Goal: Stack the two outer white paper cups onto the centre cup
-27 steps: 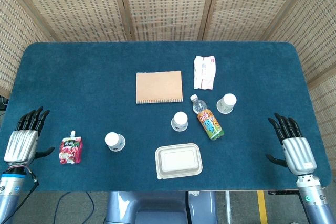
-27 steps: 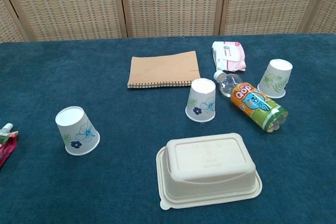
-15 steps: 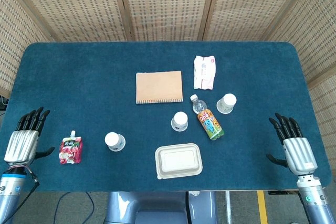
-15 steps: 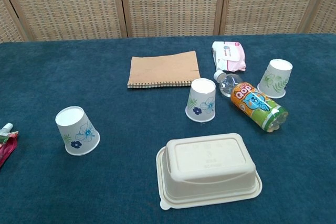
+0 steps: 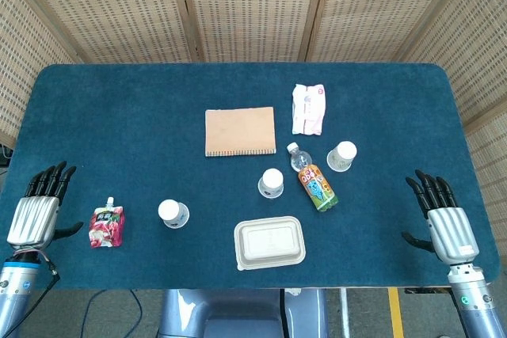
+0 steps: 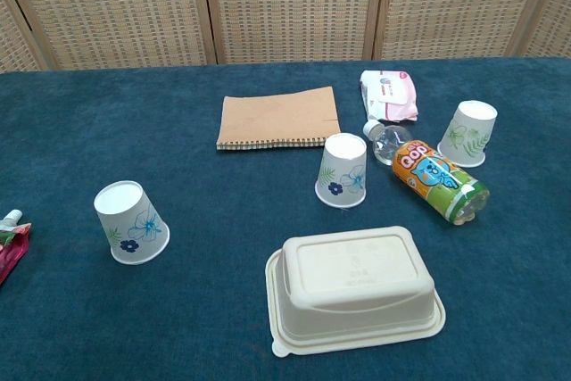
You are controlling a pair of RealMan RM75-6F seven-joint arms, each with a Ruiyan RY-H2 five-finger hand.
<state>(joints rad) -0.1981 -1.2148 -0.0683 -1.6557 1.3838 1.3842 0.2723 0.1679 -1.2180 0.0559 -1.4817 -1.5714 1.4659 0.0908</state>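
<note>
Three white paper cups stand upside down on the blue table. The left cup point(image 5: 173, 214) point(image 6: 131, 222) carries a blue flower print. Near the middle stands the centre cup point(image 5: 271, 183) point(image 6: 343, 170). The right cup point(image 5: 342, 155) point(image 6: 469, 134) has a green leaf print. My left hand point(image 5: 38, 210) lies open at the table's front left corner, far from the left cup. At the front right, my right hand point(image 5: 443, 219) is open too, fingers spread, well away from the right cup. Neither hand shows in the chest view.
A lying drink bottle point(image 5: 313, 180) point(image 6: 428, 172) sits between the centre and right cups. A cream lidded food box point(image 5: 269, 244) point(image 6: 355, 289) is in front of the centre cup. Behind lie a brown notebook point(image 5: 240, 130) and a wipes pack point(image 5: 308, 108). A red pouch point(image 5: 105, 225) lies beside my left hand.
</note>
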